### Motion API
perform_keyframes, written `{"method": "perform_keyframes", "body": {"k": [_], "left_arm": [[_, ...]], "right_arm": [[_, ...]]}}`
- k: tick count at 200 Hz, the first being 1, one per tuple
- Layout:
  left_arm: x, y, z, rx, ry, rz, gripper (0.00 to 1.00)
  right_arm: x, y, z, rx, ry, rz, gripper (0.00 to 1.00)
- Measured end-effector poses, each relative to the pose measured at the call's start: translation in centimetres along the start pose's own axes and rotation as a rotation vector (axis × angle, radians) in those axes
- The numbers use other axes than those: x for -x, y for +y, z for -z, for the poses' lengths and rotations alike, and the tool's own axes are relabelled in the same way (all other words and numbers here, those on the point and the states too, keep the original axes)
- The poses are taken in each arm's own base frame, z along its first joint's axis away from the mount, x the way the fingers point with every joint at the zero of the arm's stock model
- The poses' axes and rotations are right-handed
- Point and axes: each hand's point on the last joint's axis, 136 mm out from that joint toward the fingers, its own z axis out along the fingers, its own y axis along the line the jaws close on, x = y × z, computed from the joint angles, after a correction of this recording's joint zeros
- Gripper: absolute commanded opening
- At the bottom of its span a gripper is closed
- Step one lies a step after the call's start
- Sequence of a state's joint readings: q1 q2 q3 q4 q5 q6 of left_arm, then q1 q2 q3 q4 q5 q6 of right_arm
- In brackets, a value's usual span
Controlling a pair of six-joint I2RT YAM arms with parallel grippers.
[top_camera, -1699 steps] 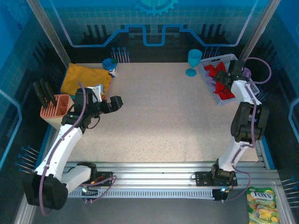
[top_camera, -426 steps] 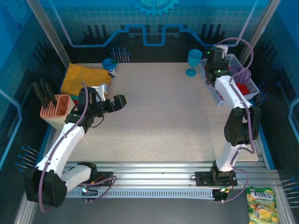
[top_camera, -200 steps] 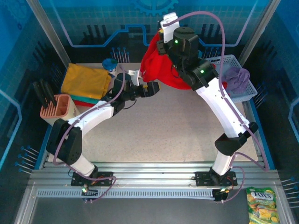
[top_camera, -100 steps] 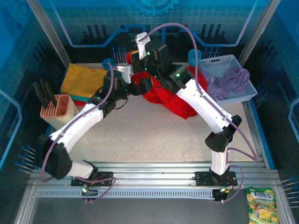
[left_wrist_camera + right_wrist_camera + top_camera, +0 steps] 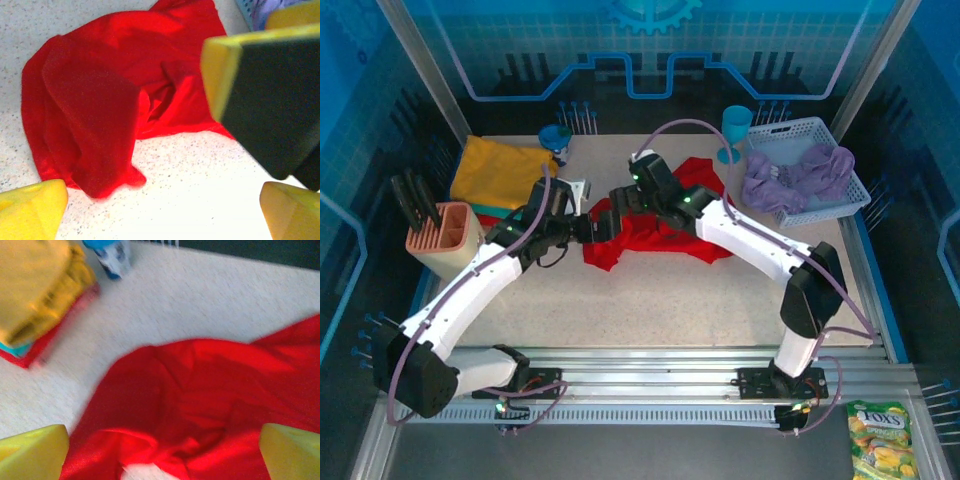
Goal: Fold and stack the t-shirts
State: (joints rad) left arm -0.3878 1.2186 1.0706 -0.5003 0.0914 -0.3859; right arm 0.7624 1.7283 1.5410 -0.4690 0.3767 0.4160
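Red shirt [image 5: 660, 225]: crumpled in a loose, unfolded heap on the speckled table [image 5: 670, 300], near the middle, right by both your grippers
Left gripper [image 5: 160, 212]: your fingers stand spread wide, with a yellow tip [image 5: 30, 210] at each lower corner of the wrist view; nothing is pinched, bare table lies under the gap and the red heap lies just beyond it
Right gripper [image 5: 162, 450]: fingers spread wide too, holding nothing; the red cloth lies below the gap, and you cannot tell whether the tips touch it
Meeting point: seen from above, your two grippers face each other close together at the left end of the red shirt; in the left wrist view the right gripper's dark finger with its yellow pad looms at the right
Lavender shirt [image 5: 790, 180]: bunched up in the white basket [image 5: 855, 195] at the far right corner of the table
Folded stack: mustard-yellow shirt [image 5: 505, 168] on top, with a teal shirt [image 5: 11, 349] and a red-orange shirt [image 5: 55, 332] showing as edges beneath it; it sits at the far left, well apart from the red heap
Blue goblet [image 5: 735, 128]: upright at the far edge, just beside the basket's left end
Small blue cup [image 5: 555, 138]: near the far right corner of the stack
Pink-and-cream rack [image 5: 445, 235]: at the left edge, with dark things standing in it
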Motion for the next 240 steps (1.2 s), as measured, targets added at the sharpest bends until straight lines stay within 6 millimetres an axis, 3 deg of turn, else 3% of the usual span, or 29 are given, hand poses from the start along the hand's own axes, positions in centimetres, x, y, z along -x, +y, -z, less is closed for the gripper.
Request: {"method": "perform_keyframes", "body": {"k": [29, 52, 114, 149, 182, 209, 240], "left_arm": [[2.4, 1.5, -0.2, 0.044, -0.028, 0.038, 0.99], [2.9, 1.3, -1.2, 0.048, -0.011, 0.04, 0.99], [3.2, -1.7, -6.4, 0.001, 0.067, -0.034, 0.99], [7.2, -5.1, -9.8, -0.098, 0.055, -0.135, 0.99], [11.6, -7.5, -15.0, -0.171, 0.021, -0.244, 0.99], [13.0, -7.9, -19.9, -0.188, 0.032, -0.31, 0.99], [12.6, -6.7, -24.6, -0.172, 0.078, -0.329, 0.97]], "right_arm": [[-5.8, -5.0, 1.0, -0.102, 0.156, -0.04, 0.97], [-9.5, -9.1, 1.0, -0.215, 0.25, -0.086, 0.95], [-15.3, -12.8, -0.1, -0.346, 0.356, -0.164, 0.95], [-16.1, -13.3, -1.5, -0.362, 0.364, -0.168, 0.95], [-15.8, -12.8, -1.5, -0.352, 0.355, -0.149, 0.95], [-16.4, -13.1, -1.1, -0.374, 0.375, -0.147, 0.95], [-18.1, -14.0, -0.8, -0.391, 0.411, -0.185, 0.95]]}}
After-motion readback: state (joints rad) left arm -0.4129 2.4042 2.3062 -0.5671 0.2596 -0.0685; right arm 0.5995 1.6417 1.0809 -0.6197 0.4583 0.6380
